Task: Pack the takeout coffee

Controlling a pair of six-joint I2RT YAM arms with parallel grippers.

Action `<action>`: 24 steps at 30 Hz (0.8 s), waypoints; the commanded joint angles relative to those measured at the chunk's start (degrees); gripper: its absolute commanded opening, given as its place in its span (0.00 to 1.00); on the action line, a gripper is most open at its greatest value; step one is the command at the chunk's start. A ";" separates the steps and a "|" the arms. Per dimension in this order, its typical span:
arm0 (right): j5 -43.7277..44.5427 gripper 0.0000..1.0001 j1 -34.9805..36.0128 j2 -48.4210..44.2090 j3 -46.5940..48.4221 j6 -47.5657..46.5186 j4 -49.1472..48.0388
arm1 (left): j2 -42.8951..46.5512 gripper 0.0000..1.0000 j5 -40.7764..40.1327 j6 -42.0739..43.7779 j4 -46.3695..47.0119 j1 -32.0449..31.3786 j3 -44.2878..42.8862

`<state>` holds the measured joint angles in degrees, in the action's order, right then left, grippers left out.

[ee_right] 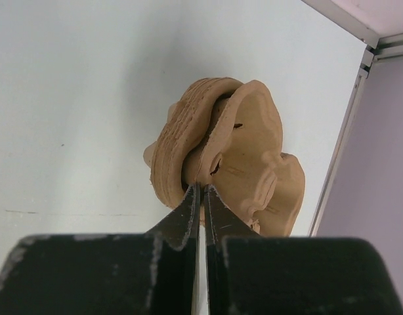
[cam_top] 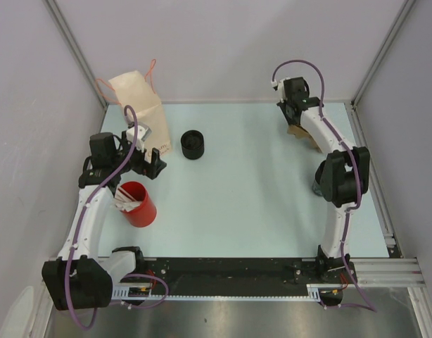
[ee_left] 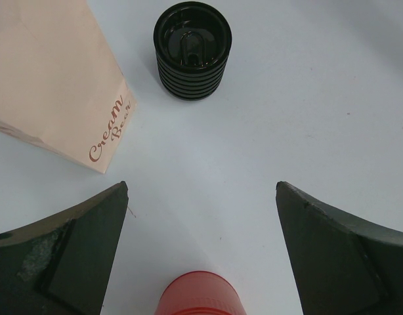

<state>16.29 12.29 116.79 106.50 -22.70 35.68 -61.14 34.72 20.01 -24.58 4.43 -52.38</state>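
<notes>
Coffee cup point(cam_top: 193, 144) point(ee_left: 192, 49): one, black, ribbed, lid on, upright on the worktop point(cam_top: 258, 204), left of centre, just right of the paper bag and not touching it.

We count two arms. The left arm point(cam_top: 89, 211) bends forward along the left side. The left hand point(cam_top: 149, 149) point(ee_left: 201, 187) hovers high between bag and red cup, fingers spread wide, gripping nothing, aimed at the coffee cup. The right arm point(cam_top: 339, 183) is folded at the right edge and reaches into the far right corner. The right hand point(cam_top: 295, 121) point(ee_right: 200, 187) is pinched tight on the rim of the brown pulp carrier point(cam_top: 299, 134) point(ee_right: 247, 151).

One paper bag point(cam_top: 138, 105) point(ee_left: 50, 79), upright at back left, printed "Cream Bear". One carrier, mostly hidden by the arm from above; we can't tell if it touches the worktop. One red cup point(cam_top: 137, 204) point(ee_left: 200, 295) near the left arm, cut off at the bottom edge of the left wrist view. White sticks point(cam_top: 124, 203) lie inside it; count and kind unclear.
</notes>
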 commanded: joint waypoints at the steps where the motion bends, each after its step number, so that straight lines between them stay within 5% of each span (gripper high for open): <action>1: 4.34 0.00 0.44 -4.55 -2.50 2.14 -5.86 | 1.03 0.99 1.32 1.08 1.55 0.49 -0.09; 14: 27.91 0.00 6.78 -12.11 -20.44 -12.28 -39.16 | 0.59 0.99 1.93 1.00 1.64 0.50 -0.09; 21: 27.21 0.00 8.53 -10.10 -20.80 -13.34 -38.33 | 0.41 0.99 2.11 1.00 1.55 0.67 -0.18; 24: 19.60 0.00 7.49 -10.97 -19.15 -6.85 -30.00 | 0.50 0.99 2.11 0.91 1.64 0.49 -0.09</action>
<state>40.58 20.18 108.12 85.14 -34.35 2.39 -61.14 34.76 20.01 -24.58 4.58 -52.38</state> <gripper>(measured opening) 0.009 0.994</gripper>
